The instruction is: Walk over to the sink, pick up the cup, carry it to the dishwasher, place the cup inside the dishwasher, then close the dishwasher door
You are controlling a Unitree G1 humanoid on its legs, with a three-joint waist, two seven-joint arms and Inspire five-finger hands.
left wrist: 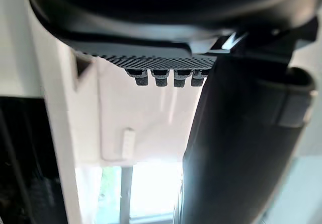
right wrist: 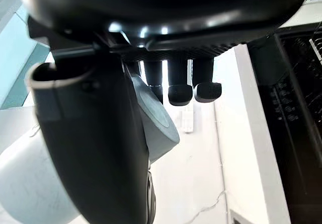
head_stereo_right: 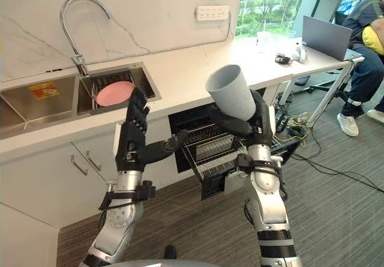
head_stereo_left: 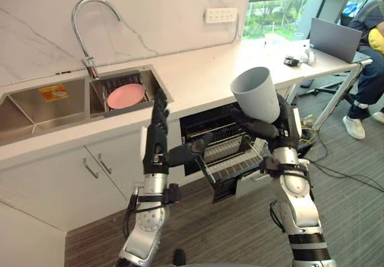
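Note:
A pale grey cup is held tilted in the air, its mouth toward the upper left, with my right hand shut round its base; the cup's bottom sits between thumb and fingers in the right wrist view. It hovers above the open dishwasher, whose wire rack is pulled out under the counter. My left hand stands upright with straight fingers before the cabinet, its thumb reaching toward the rack's left end, holding nothing.
A double steel sink with a curved tap holds a pink plate. The white counter runs right to a desk with a laptop. A seated person is at the far right. Cables lie on the carpet.

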